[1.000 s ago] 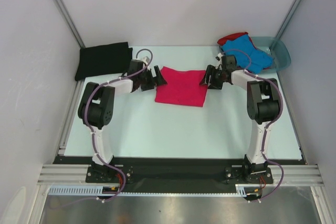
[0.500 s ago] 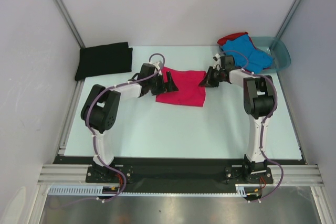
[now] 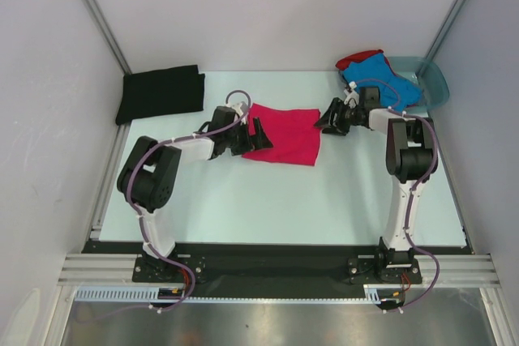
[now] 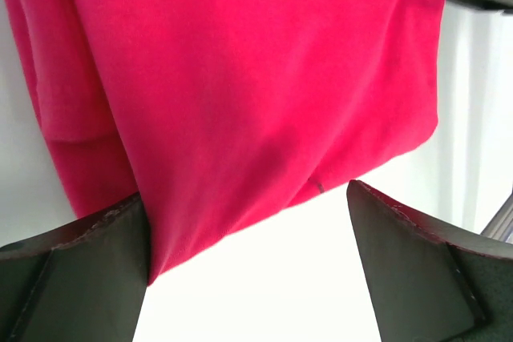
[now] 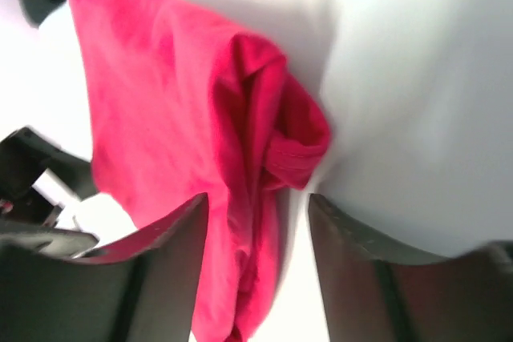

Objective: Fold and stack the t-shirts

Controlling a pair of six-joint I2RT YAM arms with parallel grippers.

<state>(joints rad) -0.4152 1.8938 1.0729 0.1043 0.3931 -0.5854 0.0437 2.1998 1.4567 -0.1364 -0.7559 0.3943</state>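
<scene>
Folding pink shirt (image 3: 284,137), left claw (image 3: 261,136) gaping, right claw (image 3: 323,123) half-parted; had black shirt (image 3: 160,92) folded far-left, blue shirt (image 3: 385,87), red shirt (image 3: 357,57) untouched far-right.

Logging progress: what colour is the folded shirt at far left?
The shirt is black; clearest in top view.

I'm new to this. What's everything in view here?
pink t-shirt: one, magenta-pink, mid-table between the grippers
black t-shirt: one, black, folded, far left corner
blue t-shirt: one, bright blue, heaped over the basin's left side
red t-shirt: one, red, behind the blue one
basin: one, translucent teal, far right corner
table: one, pale, under everything
left gripper: one, black, open, at the pink t-shirt's left edge
right gripper: one, black, open, at its right edge
</scene>
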